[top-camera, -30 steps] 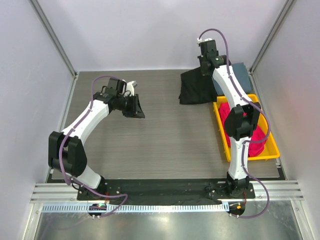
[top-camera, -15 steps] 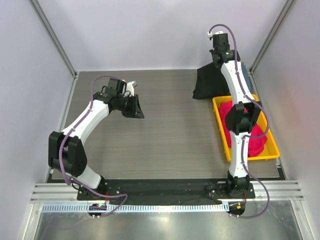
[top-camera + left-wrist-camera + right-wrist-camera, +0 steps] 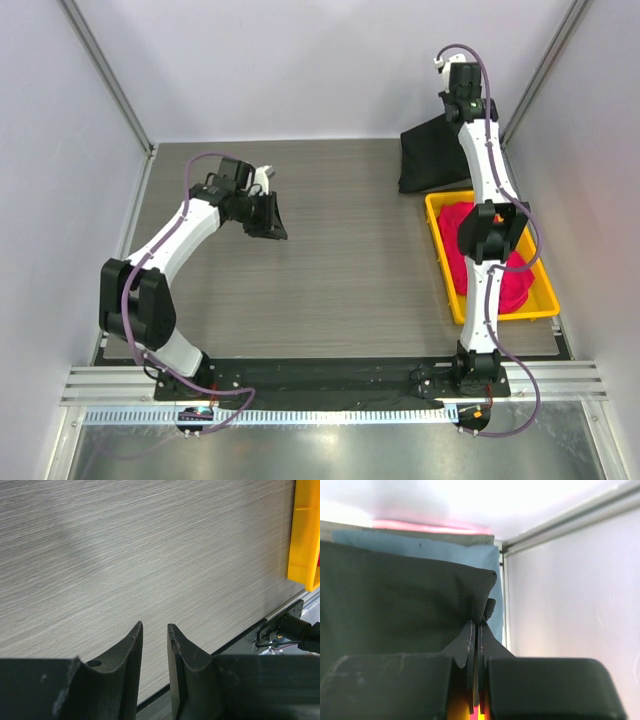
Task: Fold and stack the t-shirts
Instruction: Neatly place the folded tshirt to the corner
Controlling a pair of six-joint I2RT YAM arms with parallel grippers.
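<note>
Black t-shirt [image 3: 430,160] at far right corner of grey wood-grain tabletop [image 3: 340,260], clenched in right end effector [image 3: 477,623]. Left end effector [image 3: 155,630] released, slightly parted. Pale lilac walls [image 3: 300,60].

Yellow plastic tray [image 3: 444,260] sits at right side of grey wood-grain table [image 3: 330,280]; aluminium rail [image 3: 560,381] along near edge.

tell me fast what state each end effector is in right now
left end effector: slightly open, holding nothing
right end effector: closed on the black t-shirt
</note>
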